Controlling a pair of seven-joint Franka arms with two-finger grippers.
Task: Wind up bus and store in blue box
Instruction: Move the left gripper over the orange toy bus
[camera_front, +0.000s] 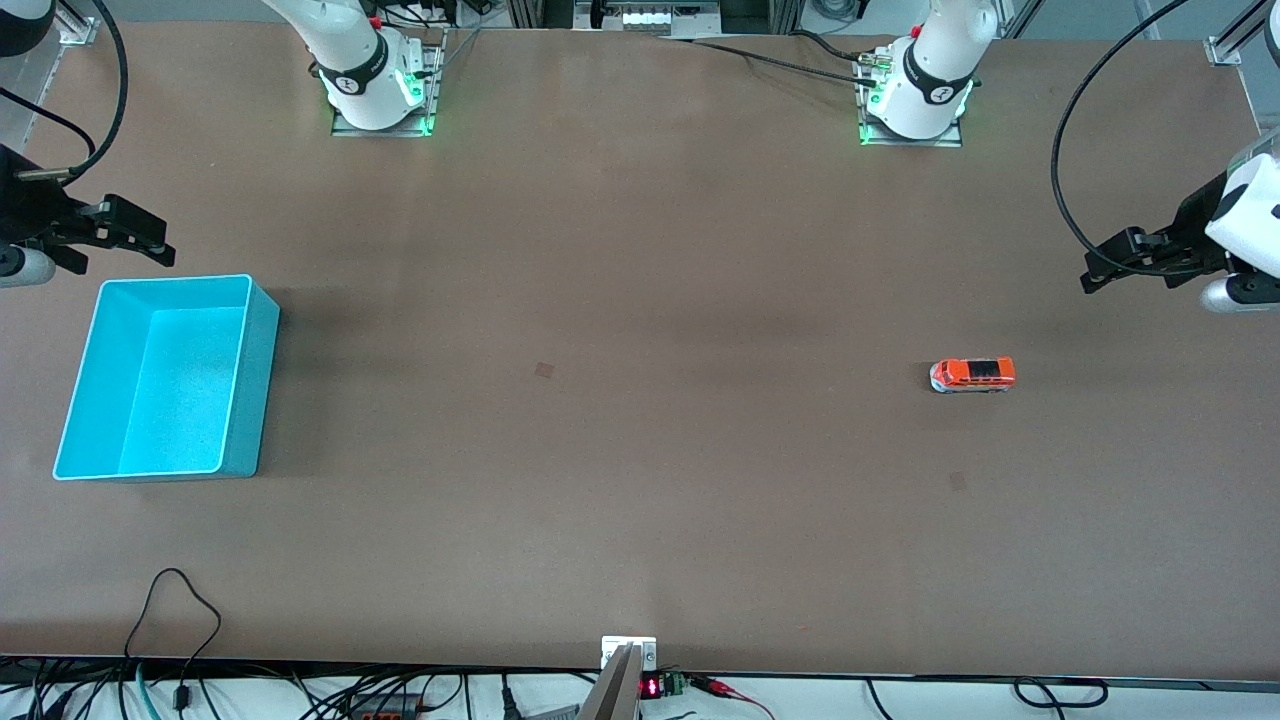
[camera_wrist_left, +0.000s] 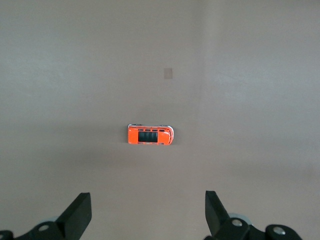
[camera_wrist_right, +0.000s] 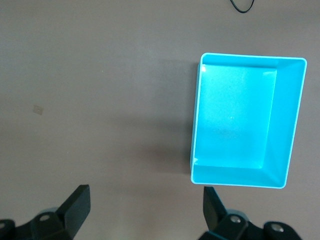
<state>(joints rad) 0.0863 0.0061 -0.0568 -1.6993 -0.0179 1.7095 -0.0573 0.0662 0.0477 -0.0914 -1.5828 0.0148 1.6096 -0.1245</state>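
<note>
1. A small red lit display (camera_front: 651, 688) is being shown at the table's near edge; its digits cannot be read.
2. The blue box (camera_front: 240, 400) is being kept on the table (camera_front: 620, 300) toward the right arm's end, upright and open-topped, with only its speckled floor seen inside. No label is being shown on it.
3. The bus (camera_front: 973, 375) is being kept on its wheels toward the left arm's end, well apart from the box, with its dark roof panel facing up and its white-grey front turned toward the box. No writing can be read on it.
4. The left gripper (camera_front: 1098, 272) is being held in the air over the table's left-arm end, its fingers (camera_wrist_left: 77, 215) spread wide and pinching nothing.
5. The right gripper (camera_front: 155, 248) is being held over the table's right-arm end, high in the air beyond the box's farther edge, its fingers (camera_wrist_right: 75, 202) spread wide and empty.
</note>
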